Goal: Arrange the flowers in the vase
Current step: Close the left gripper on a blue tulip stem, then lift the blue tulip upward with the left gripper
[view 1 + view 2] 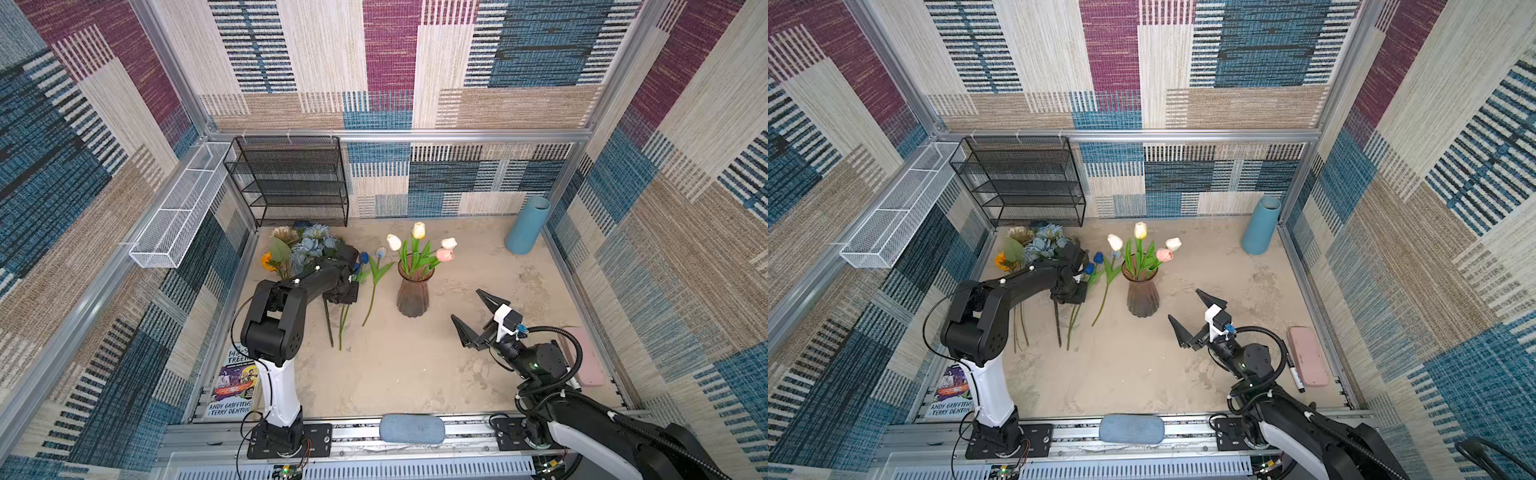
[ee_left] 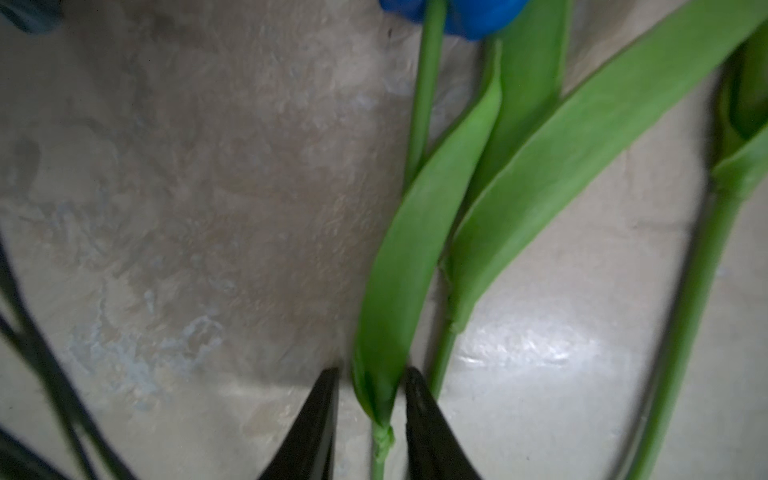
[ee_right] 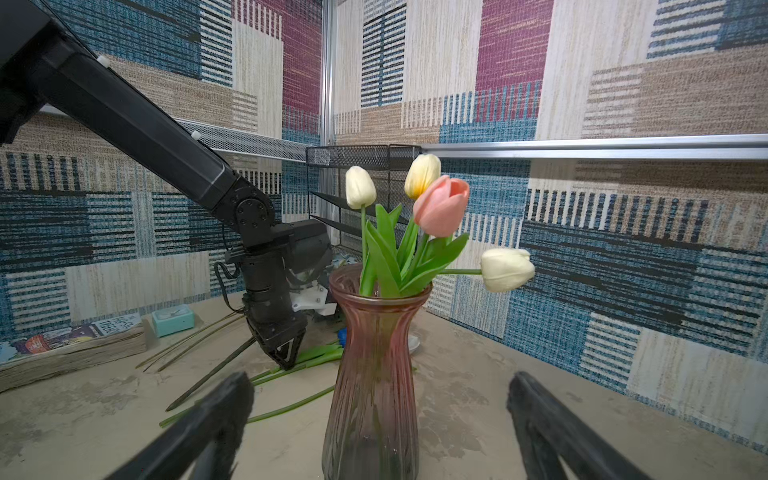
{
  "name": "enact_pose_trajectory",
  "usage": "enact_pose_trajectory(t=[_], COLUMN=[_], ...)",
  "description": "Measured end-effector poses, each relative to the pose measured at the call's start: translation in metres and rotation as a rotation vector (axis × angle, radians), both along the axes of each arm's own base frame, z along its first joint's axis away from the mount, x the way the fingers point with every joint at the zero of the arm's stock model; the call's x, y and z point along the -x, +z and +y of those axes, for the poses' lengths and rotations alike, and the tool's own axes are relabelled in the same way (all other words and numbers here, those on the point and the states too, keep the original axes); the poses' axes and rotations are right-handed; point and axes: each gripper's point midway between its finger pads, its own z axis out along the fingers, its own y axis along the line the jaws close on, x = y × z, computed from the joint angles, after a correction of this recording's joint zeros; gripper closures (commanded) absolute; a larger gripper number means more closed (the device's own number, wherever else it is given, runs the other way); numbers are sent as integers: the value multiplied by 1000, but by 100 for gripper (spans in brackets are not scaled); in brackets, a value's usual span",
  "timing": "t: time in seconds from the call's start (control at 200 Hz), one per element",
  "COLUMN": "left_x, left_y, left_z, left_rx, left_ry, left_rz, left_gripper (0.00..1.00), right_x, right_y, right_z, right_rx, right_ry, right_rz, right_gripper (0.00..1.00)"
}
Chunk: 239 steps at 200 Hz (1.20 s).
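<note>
Four pastel tulips (image 1: pixel 419 230) stand in the pink ribbed glass vase (image 1: pixel 412 297). The left gripper (image 2: pixel 372 372) jaws straddle a blue tulip's green stem (image 2: pixel 381 440), seemingly not pinching; the right gripper (image 1: pixel 465 304) jaws are spread wide and empty.

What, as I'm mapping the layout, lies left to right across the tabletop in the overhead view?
In a top view: book → orange bloom → dusty-blue rose bunch → pale blue tulip → glass vase → right gripper → blue cylinder → pink case
</note>
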Motion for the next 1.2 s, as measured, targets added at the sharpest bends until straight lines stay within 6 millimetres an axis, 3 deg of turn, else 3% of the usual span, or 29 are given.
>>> enact_pose_trajectory(t=[0.055,0.225,0.371,0.636,0.876,1.197], left_x=[0,0,0,2,4,23], left_y=[0,-2,-2,11,67,171], left_z=[0,-5,-6,-4,-10,-14], left_rx=[0,24,27,26,63,179], left_ry=[0,-6,-8,-8,-32,-72], left_rz=[1,11,10,3,-118,-459], left_gripper=[69,85,93,97,98,96], right_x=[0,0,0,0,0,0], right_y=[0,0,0,0,-1,0], right_z=[0,0,0,0,0,0], right_rx=[0,0,0,1,1,-1], right_ry=[0,0,0,-1,-1,-1], right_rz=[0,0,0,2,2,-1], right_gripper=[1,1,1,1,1,1])
